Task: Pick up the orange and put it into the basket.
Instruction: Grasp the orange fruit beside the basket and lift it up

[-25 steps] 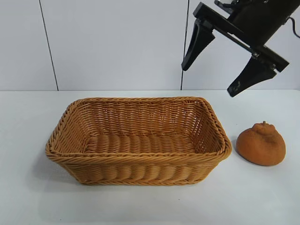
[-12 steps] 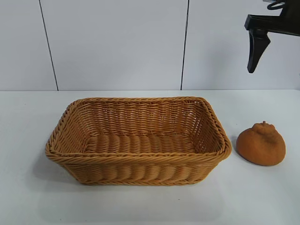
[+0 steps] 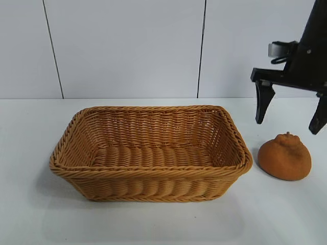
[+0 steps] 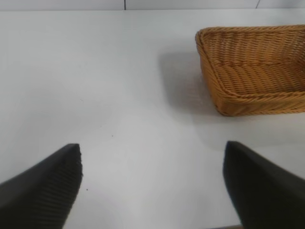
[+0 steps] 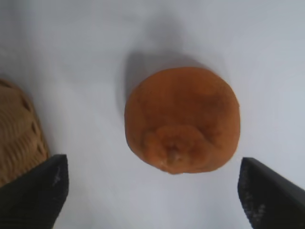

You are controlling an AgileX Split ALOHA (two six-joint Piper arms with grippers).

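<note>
My left gripper [image 4: 152, 191] holds its two black jaws wide apart above the white counter [image 4: 95, 86]; the tan woven wicker basket [image 4: 252, 71] stands well apart.

The right gripper [image 3: 290, 109] is matte black, with two tapering, wedge-shaped fingers [image 3: 263, 103] hung from a flat crossbar under a dark wrist housing (a grey rounded part sits at its back). The left gripper [image 4: 152, 186] shows black fingers, one [image 4: 43, 188] finely ribbed.

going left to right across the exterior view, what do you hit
basket → orange, on the table. The open right gripper hangs above the orange, so it has no clear place of its own in the order.
</note>
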